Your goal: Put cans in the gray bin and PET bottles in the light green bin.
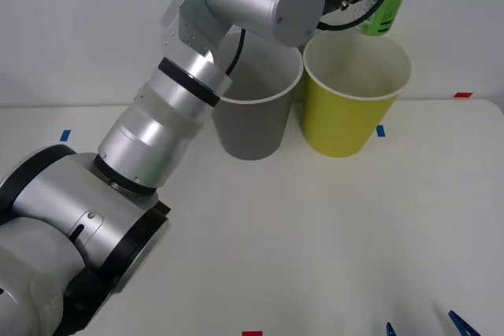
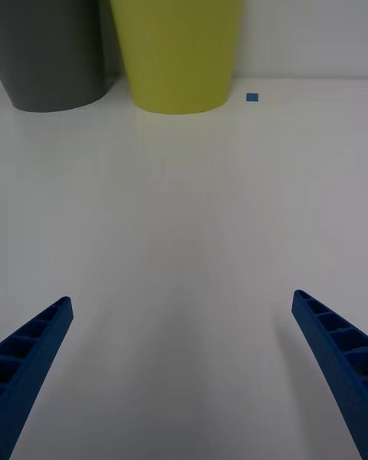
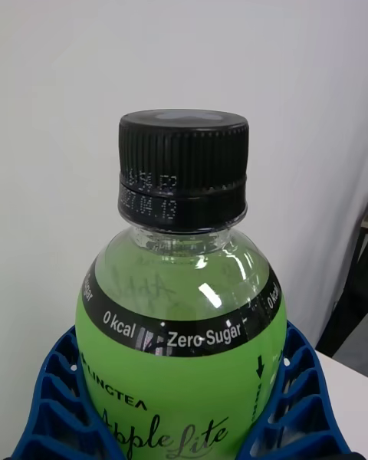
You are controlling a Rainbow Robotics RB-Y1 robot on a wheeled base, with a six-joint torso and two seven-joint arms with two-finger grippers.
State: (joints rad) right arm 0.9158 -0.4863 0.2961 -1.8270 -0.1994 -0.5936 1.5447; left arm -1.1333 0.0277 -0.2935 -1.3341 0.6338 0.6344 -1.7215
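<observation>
Left gripper [image 3: 184, 429]: jaws clamped on bottle [image 3: 182, 337] — held above green bin [image 1: 354, 108]
Right gripper [image 2: 184, 368]: jaws wide, at 5 o'clock over tabletop [image 1: 315, 234]
Gray bin [image 1: 256, 120]: at 9 o'clock of green bin

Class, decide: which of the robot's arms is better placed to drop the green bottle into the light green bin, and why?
Left. The left gripper already clasps the green bottle above the light green bin. The right gripper is open, low over the table.
</observation>
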